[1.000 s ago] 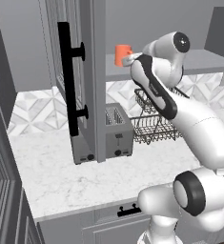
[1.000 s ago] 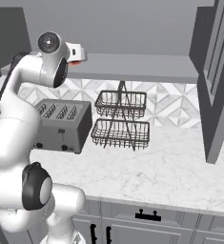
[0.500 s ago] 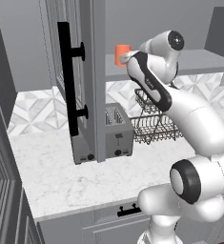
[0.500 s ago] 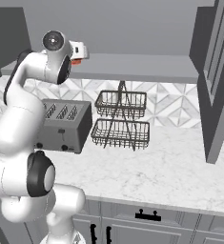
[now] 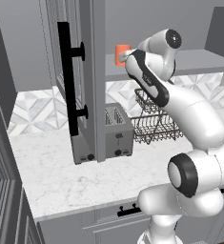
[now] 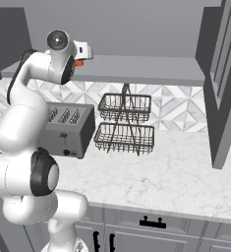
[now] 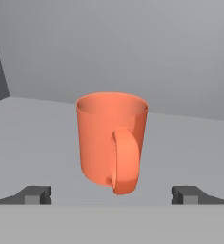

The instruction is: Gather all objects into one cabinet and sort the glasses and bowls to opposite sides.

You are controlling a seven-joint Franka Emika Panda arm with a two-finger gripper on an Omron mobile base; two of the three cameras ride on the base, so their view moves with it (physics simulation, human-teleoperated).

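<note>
Left of the arm hangs the grey cabinet door (image 5: pixel 87 81) with its black bar handle, unchanged. The tall orange-red mug (image 7: pixel 111 140) stands upright on the grey shelf (image 6: pixel 136 69), handle toward the hand. The gripper (image 7: pixel 111 194) has edged closer since before, fingers spread wide, not touching.

- Straight ahead of the hand (image 7: pixel 111 194): orange-red mug (image 7: pixel 111 139), upright on the grey shelf (image 7: pixel 189 143), handle facing the hand, still beyond the wide-spread fingertips (image 7: pixel 35 194).
- Either side of the mug: bare shelf.
- Behind the mug: grey back wall (image 7: pixel 132 47).
- Left of the hand: open cabinet door (image 5: pixel 80 81).
- Below: toaster (image 5: pixel 117 131) and wire rack (image 5: pixel 154 121) on the tabletop (image 6: pixel 186 172).
</note>
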